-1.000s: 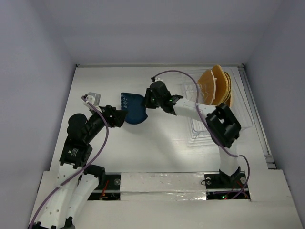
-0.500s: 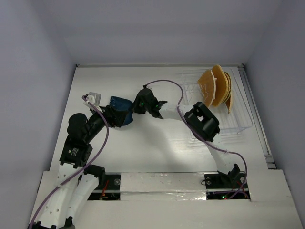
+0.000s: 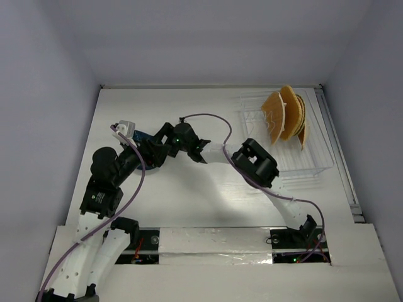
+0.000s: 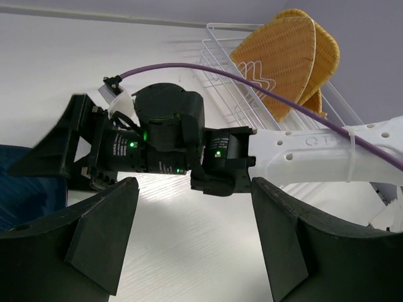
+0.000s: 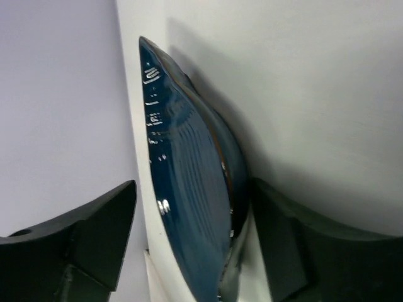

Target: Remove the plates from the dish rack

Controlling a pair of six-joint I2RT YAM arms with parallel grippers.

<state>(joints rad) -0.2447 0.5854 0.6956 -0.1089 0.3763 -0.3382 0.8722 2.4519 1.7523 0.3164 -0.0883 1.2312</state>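
We see the right end effector (image 5: 193, 184) closed, blue plate (image 5: 182, 157) edge-on between its fingers. Left end effector (image 4: 195, 185) spread, empty. Orange plates (image 3: 283, 116) sit at 2 o'clock, right arm nearer.

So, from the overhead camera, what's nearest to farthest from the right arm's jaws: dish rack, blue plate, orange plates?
1. blue plate, right between the jaws.
2. dish rack, off to the right.
3. orange plates, standing deeper inside it.

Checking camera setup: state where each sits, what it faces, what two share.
Top external: above, behind the bases, looking down at the table; left arm and right arm show.
Left wrist: faces right arm and dish rack, past left pincer.
Right wrist: faces blue plate, inside right pincer.
Shared: top and left wrist see orange plates.
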